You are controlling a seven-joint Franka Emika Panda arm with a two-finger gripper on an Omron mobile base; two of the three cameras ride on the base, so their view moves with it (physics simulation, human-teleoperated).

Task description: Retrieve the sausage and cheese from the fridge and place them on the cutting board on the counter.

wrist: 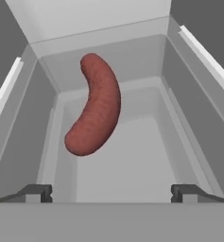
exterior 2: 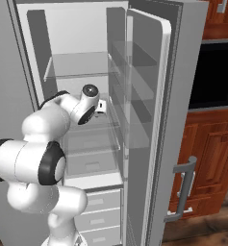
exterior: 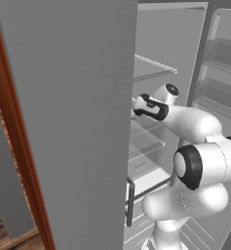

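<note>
Fridge door: the tall plain grey fridge (exterior: 156, 73) stands open; its flat grey door covers the left and centre of the left base view.
Arm: the white jointed arm (exterior: 195, 127) reaches from the lower right of that view into the white-grey interior, among the clear glass shelves (exterior 2: 77, 65).
Sausage: the curved reddish-brown sausage (wrist: 95, 105) lies left of centre in the hand view, on a clear shelf, long axis running up and down the frame.
Gripper: the two-finger gripper (wrist: 111, 193) is spread wide, dark tips at lower left and lower right, gripping nothing; the sausage sits above and between them, apart from both.
Cabinets: reddish-brown wooden cabinets (exterior 2: 211, 144) fill the right edge of the right base view.
</note>
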